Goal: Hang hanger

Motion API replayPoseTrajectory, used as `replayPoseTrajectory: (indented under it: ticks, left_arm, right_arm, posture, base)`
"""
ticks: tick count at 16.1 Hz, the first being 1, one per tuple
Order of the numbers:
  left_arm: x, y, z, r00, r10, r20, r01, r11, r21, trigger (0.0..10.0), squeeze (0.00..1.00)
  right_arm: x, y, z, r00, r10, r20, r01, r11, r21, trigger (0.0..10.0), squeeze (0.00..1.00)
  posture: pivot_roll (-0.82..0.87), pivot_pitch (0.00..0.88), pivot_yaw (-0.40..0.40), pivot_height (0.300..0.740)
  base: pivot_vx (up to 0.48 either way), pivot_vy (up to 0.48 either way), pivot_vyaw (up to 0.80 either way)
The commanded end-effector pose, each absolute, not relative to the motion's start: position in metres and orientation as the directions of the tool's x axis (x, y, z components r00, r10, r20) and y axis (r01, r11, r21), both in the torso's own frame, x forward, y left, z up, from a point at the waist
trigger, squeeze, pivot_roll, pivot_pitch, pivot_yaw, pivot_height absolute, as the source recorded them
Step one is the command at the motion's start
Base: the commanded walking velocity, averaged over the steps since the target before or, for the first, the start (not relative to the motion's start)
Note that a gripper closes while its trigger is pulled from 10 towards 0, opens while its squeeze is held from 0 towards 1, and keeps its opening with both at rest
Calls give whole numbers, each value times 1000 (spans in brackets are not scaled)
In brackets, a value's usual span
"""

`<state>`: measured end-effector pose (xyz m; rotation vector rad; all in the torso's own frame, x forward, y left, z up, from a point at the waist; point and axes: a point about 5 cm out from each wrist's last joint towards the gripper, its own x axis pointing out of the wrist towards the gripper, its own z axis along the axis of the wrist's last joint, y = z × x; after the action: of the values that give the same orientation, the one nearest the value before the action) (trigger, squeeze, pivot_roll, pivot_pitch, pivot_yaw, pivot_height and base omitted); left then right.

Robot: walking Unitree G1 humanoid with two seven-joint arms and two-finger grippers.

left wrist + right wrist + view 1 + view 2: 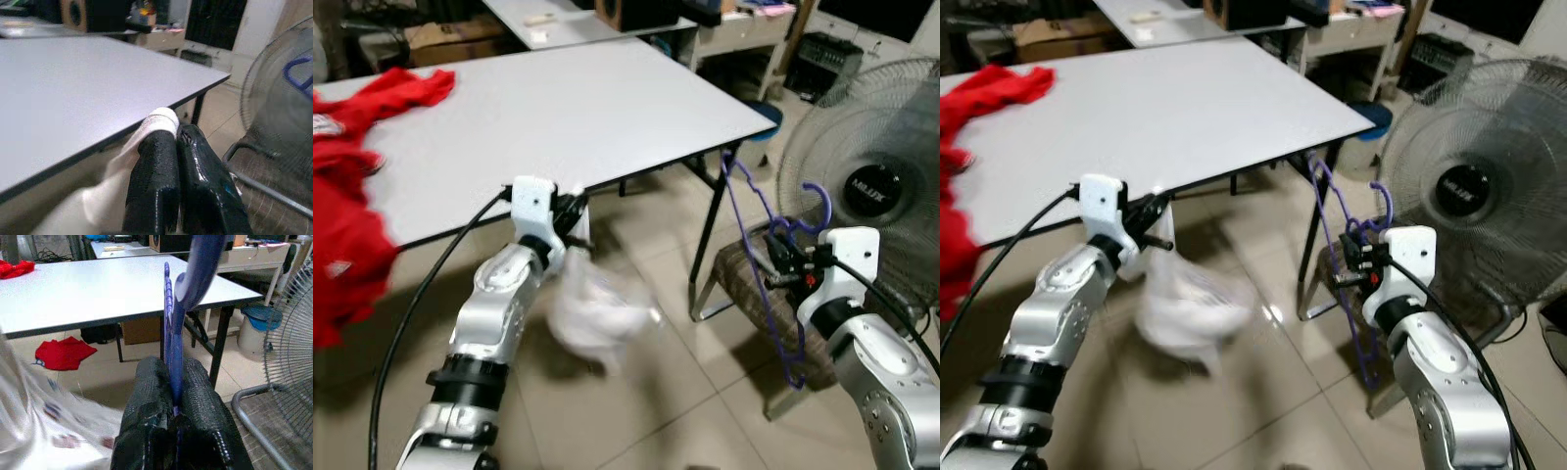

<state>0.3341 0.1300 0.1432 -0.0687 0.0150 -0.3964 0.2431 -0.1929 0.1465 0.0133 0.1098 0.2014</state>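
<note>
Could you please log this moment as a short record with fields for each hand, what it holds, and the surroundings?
left hand: shut on white garment, which hangs blurred beside the table edge
right hand: shut on purple hanger, hook upward
table: grey top, red clothing piled at its left end
fan: stands behind the right arm
stool: brown cushioned seat below the hanger

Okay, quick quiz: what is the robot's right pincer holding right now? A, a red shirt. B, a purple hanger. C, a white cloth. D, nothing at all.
B: the right pincer is shut on the purple hanger, whose thin frame runs up between its two black fingers, while the white cloth hangs from the left pincer by the table edge.
</note>
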Motion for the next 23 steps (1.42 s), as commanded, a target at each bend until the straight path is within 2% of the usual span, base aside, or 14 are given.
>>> replayPoseTrajectory:
  ticks: [1,4,8,10,11,14,17,19,20,21,23]
  left_arm:
    - [337,120,154,906,-421,39,422,905,-54,10000,0]
    - [344,118,162,904,-423,64,427,903,-58,10000,0]
    - [349,113,172,894,-439,92,445,893,-65,10000,0]
    - [357,110,179,890,-444,106,452,889,-68,10000,0]
    - [365,109,187,888,-444,117,453,890,-61,10000,0]
    - [381,100,215,865,-471,171,483,875,-34,10000,0]
    - [393,80,255,806,-535,251,552,834,5,10000,0]
    - [392,69,271,761,-580,290,607,794,-7,10000,0]
    - [390,62,281,721,-615,318,649,761,-1,10000,0]
    - [386,57,298,677,-637,369,680,733,17,10000,0]
    - [383,57,321,630,-643,435,707,707,21,10000,0]
  right_arm:
    - [244,-195,157,977,206,-60,-206,979,11,10000,0]
    - [240,-190,165,939,339,-60,-341,939,-35,10000,0]
    - [236,-194,178,910,414,-17,-414,910,-29,10000,0]
    - [220,-189,189,801,598,-19,-599,801,-21,10000,0]
    - [207,-194,187,726,679,-110,-685,729,-17,10000,0]
    - [185,-207,182,578,764,-285,-795,606,11,10000,0]
    - [177,-207,183,462,827,-320,-849,517,111,10000,0]
    - [184,-200,181,447,835,-321,-863,497,92,10000,0]
    - [194,-196,179,468,823,-323,-860,508,48,10000,0]
    - [215,-193,175,522,790,-323,-835,550,-6,10000,0]
    - [239,-192,173,578,746,-331,-805,587,-84,10000,0]
  posture:
    - [-24,0,-19,740]
    - [-28,0,-18,740]
    - [-31,0,-11,740]
    - [-29,0,-9,740]
    - [-29,0,-10,740]
    - [-28,0,-11,740]
    - [-32,0,-7,740]
    - [-40,0,-1,740]
    - [-41,0,2,740]
    - [-41,0,-1,740]
    - [-30,0,-12,740]
  base:
    - [412,0,0]
    - [416,0,0]
    - [417,0,0]
    - [424,0,0]
    - [424,0,0]
    - [424,0,0]
    - [424,0,0]
    - [420,0,0]
    - [424,0,0]
    - [428,0,0]
    - [424,0,0]
